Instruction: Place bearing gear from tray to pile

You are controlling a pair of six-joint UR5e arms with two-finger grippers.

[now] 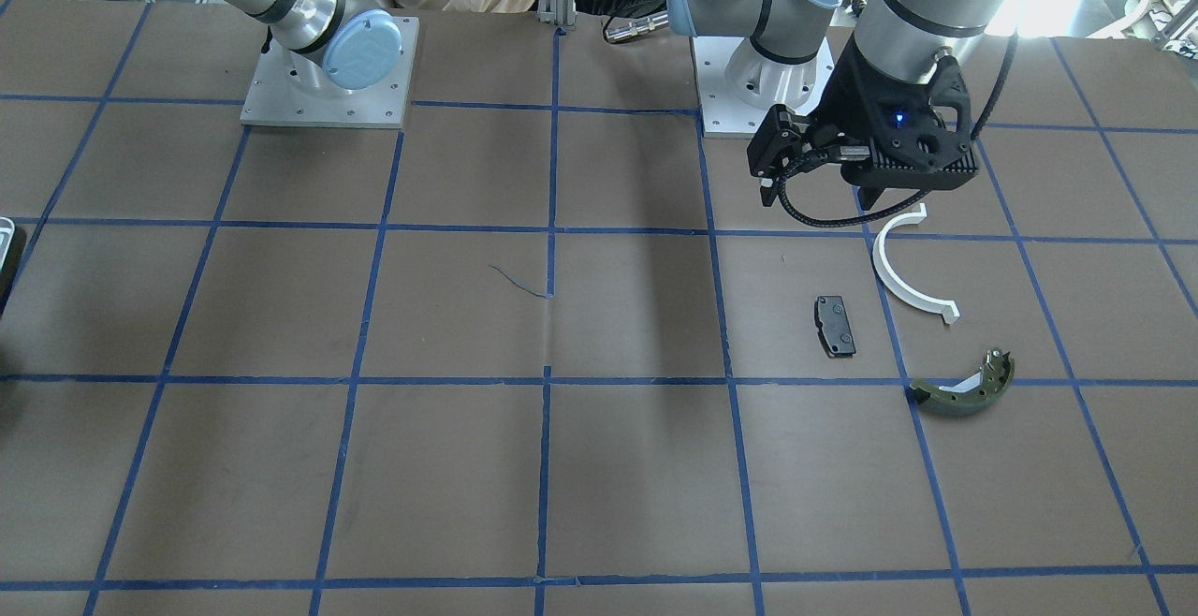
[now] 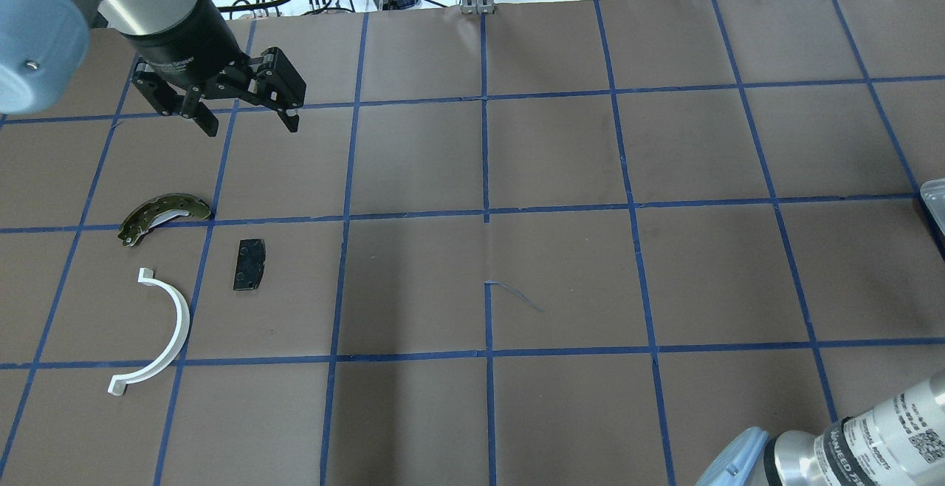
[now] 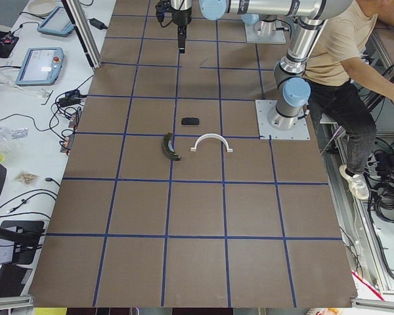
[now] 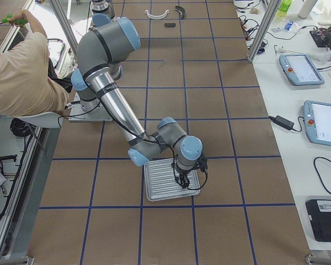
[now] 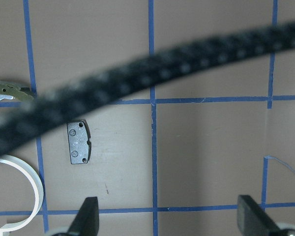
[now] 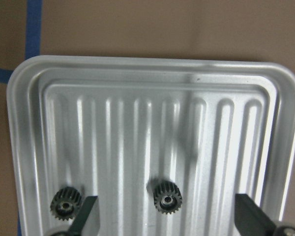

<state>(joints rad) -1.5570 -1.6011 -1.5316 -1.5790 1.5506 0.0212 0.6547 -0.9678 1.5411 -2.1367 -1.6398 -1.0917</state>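
Two small dark bearing gears lie on the ribbed silver tray (image 6: 137, 73): one (image 6: 166, 197) between my right gripper's open fingers, one (image 6: 66, 202) just left of the left finger. My right gripper (image 6: 167, 223) hangs open and empty over the tray's near part, as the exterior right view (image 4: 182, 183) also shows. The pile lies far off on the robot's left: a white half-ring arc (image 2: 166, 331), a black pad (image 2: 249, 264) and an olive-green brake shoe (image 2: 164, 214). My left gripper (image 2: 244, 120) hovers open and empty beyond the pile.
The tray sits at the table's right end (image 2: 934, 202), several grid squares from the pile. A seated person (image 4: 22, 72) is beside the robot's bases. A black cable (image 5: 152, 78) crosses the left wrist view. Monitors and cables lie beyond the table's far edge.
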